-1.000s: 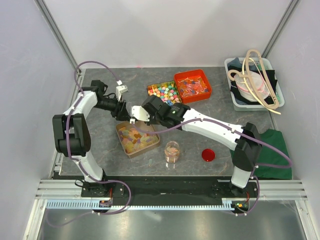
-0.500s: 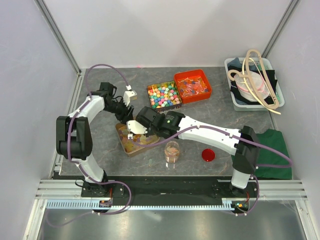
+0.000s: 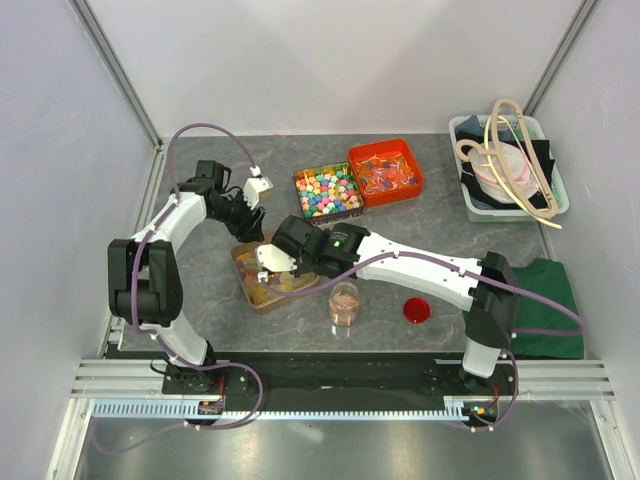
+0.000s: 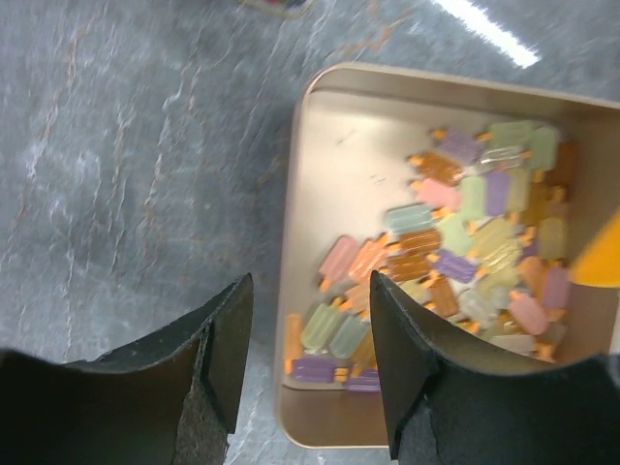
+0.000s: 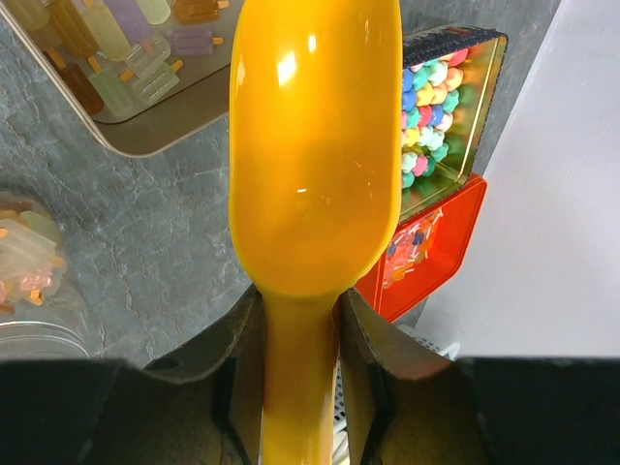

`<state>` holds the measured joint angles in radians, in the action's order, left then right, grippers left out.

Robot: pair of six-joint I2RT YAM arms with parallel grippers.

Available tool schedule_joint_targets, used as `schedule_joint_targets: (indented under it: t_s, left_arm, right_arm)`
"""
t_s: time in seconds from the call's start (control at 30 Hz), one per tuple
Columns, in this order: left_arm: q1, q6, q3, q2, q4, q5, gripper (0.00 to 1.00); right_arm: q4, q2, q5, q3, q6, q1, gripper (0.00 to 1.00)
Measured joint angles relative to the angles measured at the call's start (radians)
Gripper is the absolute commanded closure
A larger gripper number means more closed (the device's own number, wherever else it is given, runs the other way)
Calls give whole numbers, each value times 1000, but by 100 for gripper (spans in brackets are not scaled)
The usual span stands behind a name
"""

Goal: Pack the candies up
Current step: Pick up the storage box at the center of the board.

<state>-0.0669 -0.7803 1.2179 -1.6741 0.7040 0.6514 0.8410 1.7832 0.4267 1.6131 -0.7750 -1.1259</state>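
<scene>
The candies (image 4: 465, 242), small flat translucent pastel pieces, lie heaped in a shallow gold tin (image 4: 291, 242) (image 3: 262, 303). My left gripper (image 4: 310, 358) (image 3: 251, 231) is open, its two fingers either side of the tin's far-left wall. It holds nothing. My right gripper (image 5: 300, 329) (image 3: 283, 262) is shut on the handle of a yellow scoop (image 5: 315, 145), whose bowl hangs over the tin's corner (image 5: 155, 116). A clear jar (image 3: 344, 303) (image 5: 24, 271) with a few candies in it stands just right of the tin.
A red lid (image 3: 416, 310) lies right of the jar. Behind are a tin of bright multicoloured candies (image 3: 328, 190) (image 5: 436, 107) and a red box (image 3: 386, 172) (image 5: 426, 252). A grey bin (image 3: 505, 165) sits far right, with a green cloth (image 3: 545, 290) nearer.
My right arm has carried the scoop a little nearer, over the gold tin. My left arm has turned its gripper at the tin's far-left side.
</scene>
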Motion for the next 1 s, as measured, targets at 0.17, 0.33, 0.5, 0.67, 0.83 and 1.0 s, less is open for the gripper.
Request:
schedule_joint_targets:
  t_s: [0.17,0.33,0.5,0.67,0.83,1.0]
  left_arm:
    - [-1,-15,-14,-37,-35,-94,43]
    - [-11,-37,-30,-57,-67,-170,45]
    - [-35,-64,-64,-81,-112,-243,48]
    - [-59,-82,-118,-106,-142,-301,65]
    - [-79,-92,-128,-101,-166,-312,98]
    - [-87,-93,-139,-93,-195,-328,98]
  right_arm:
    - [12,0,-3,15,-8,-5,100]
    - [16,0,-2,40,-12,-12,100]
    - [34,2,-2,52,-23,-23,100]
    - [46,29,5,65,-46,-34,100]
    - [68,79,45,65,-91,-55,100]
    - [80,131,131,65,-159,-79,100]
